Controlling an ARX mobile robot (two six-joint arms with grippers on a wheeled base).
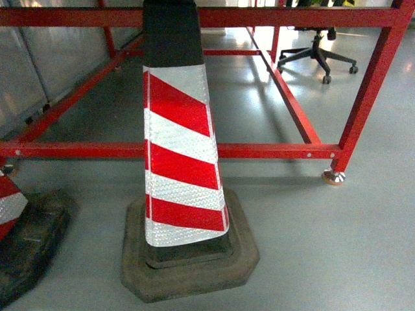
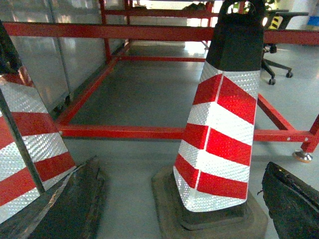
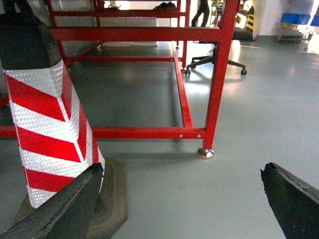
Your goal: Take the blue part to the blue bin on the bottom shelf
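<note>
The blue part and the bottom shelf are out of view in all three views. In the left wrist view my left gripper (image 2: 182,201) is open, its black fingers (image 2: 75,201) spread wide at the frame's lower corners with nothing held. My right gripper (image 3: 179,199) is open too, and a red steel frame stands on the grey floor beyond the gap between its dark fingertips (image 3: 291,199). Neither gripper shows in the head view.
A red-and-white striped traffic cone (image 1: 178,149) on a dark rubber base stands right in front. A second cone (image 1: 10,207) is at the left edge. Behind them runs a low red steel frame (image 1: 259,150) with a levelling foot (image 1: 334,176). An office chair (image 1: 318,55) stands far back.
</note>
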